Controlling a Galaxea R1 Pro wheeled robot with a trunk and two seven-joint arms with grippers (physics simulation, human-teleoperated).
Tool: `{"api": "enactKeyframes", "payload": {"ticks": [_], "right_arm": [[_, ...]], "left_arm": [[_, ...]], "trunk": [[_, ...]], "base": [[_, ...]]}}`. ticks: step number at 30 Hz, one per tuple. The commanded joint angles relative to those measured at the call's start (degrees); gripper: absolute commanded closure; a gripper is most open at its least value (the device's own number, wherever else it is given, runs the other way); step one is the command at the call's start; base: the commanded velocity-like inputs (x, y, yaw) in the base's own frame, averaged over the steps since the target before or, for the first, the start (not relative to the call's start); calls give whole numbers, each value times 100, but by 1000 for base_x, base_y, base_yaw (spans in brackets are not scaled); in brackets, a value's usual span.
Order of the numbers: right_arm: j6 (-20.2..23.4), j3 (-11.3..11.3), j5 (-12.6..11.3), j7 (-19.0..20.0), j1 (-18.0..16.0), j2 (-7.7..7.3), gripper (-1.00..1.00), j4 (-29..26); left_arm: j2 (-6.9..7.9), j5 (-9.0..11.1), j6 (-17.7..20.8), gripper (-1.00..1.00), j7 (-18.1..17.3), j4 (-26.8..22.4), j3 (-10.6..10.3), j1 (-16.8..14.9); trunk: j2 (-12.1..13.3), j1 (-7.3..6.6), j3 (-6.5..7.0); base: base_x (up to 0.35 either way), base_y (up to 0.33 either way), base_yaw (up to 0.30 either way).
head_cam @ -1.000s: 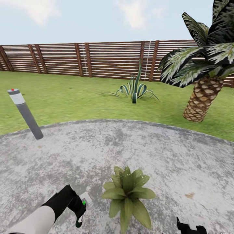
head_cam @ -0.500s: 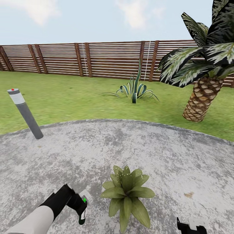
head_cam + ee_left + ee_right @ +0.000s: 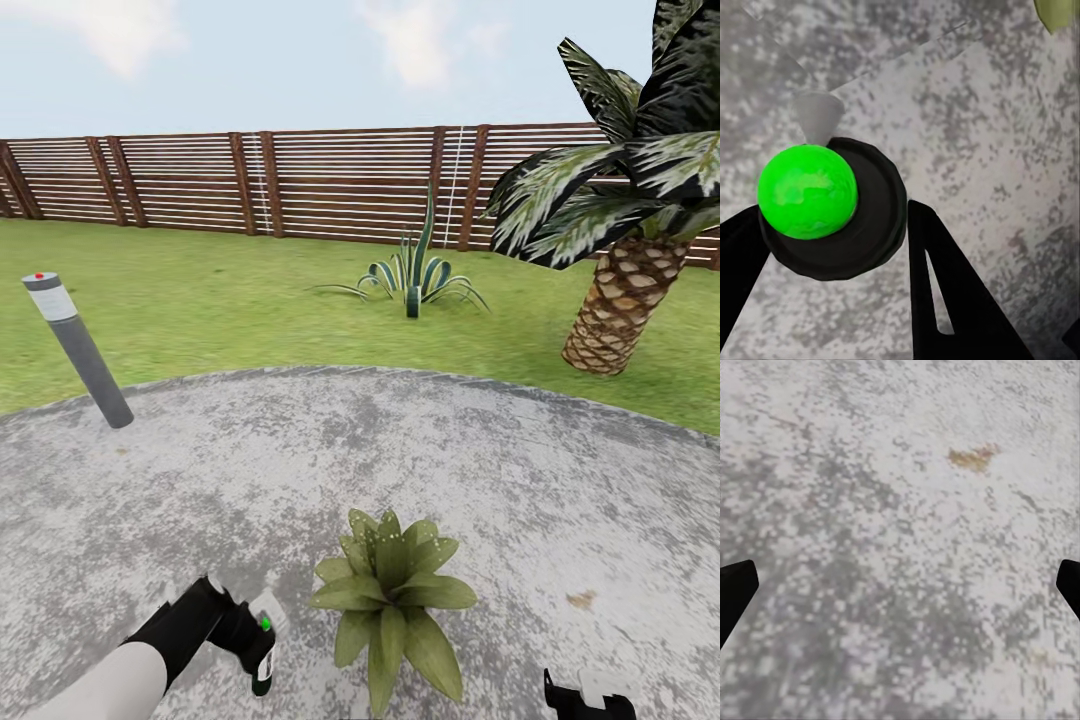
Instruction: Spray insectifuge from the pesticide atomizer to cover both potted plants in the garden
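One potted plant [image 3: 392, 590], a rosette of speckled green leaves, stands low in the head view on the round stone patio [image 3: 300, 460] of the garden. Just to its left my left gripper [image 3: 256, 648] is shut on the pesticide atomizer [image 3: 266, 618], a pale sprayer with a green spot. In the left wrist view the atomizer [image 3: 817, 195] shows a green ball on a black disc between my two dark fingers [image 3: 945, 300], with a leaf tip [image 3: 1061, 11] at the edge. My right gripper [image 3: 590, 698] hangs open over bare stone [image 3: 900, 592].
A grey bollard [image 3: 78, 350] leans at the patio's left edge. On the lawn beyond stand a striped agave [image 3: 415, 275] and a scaly palm [image 3: 625, 300], with the slatted fence [image 3: 300, 180] behind. A brown stain [image 3: 583, 601] marks the stone at right.
My left gripper, holding the atomizer, has shifted a little to the right, closer to the potted plant. The right gripper has not moved.
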Motion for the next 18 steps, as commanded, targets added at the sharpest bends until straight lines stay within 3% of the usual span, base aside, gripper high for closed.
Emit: {"api": "enactKeyframes", "payload": {"ticks": [1,8,18], "right_arm": [[-20,-29,61,-27,-5,4,-100,9],[-20,-29,61,-27,-5,8,-100,9],[-20,-29,61,-27,-5,8,-100,10]], "left_arm": [[2,1,37,100,-15,-14,-45,12],[0,-19,48,100,23,-24,-82,24],[8,-21,51,100,28,-39,-83,24]], "trunk": [[-2,-1,-5],[-2,-1,-5],[-2,-1,-5]], "base": [[0,0,11],[0,-25,193],[-12,-253,41]]}}
